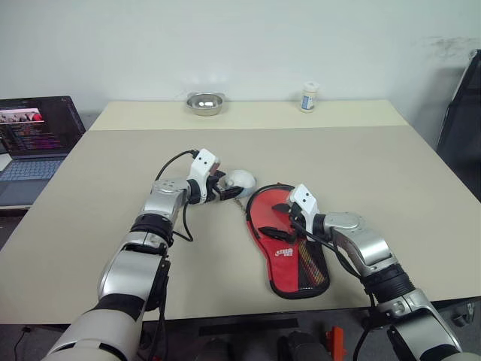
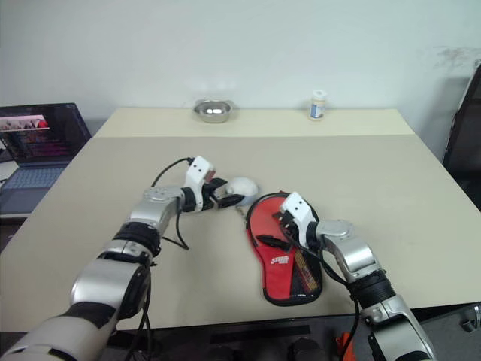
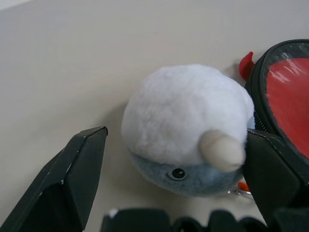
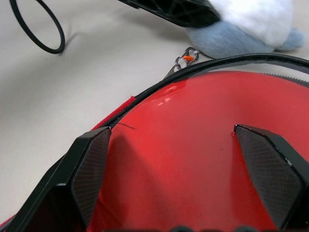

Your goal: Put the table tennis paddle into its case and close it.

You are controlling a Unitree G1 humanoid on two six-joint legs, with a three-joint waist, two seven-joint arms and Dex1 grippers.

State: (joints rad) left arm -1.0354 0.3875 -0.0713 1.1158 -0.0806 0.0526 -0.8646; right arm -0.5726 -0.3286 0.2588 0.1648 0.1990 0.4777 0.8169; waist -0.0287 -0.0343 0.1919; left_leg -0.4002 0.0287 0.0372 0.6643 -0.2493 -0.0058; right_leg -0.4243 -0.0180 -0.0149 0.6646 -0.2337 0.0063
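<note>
The case (image 1: pixel 289 252) lies flat near the table's front edge, red side up, with a white logo and a mesh pocket at its narrow end. A black zip rim (image 4: pixel 251 60) runs round its wide end, and the zip pull (image 4: pixel 186 58) sits at the far edge. The table tennis paddle is hidden. My right gripper (image 1: pixel 284 218) hovers open just over the glossy red wide end (image 4: pixel 183 145), one finger to each side. My left gripper (image 3: pixel 176 135) is open, its fingers (image 3: pixel 72 174) flanking a white and grey plush toy (image 1: pixel 240 179) that rests beside the case's wide end.
At the table's back edge stand a steel bowl (image 1: pixel 204 102) and a small white bottle (image 1: pixel 309 97). An open laptop (image 1: pixel 34 135) sits off the table's left side. A black cable loop (image 4: pixel 36 29) hangs from the left arm.
</note>
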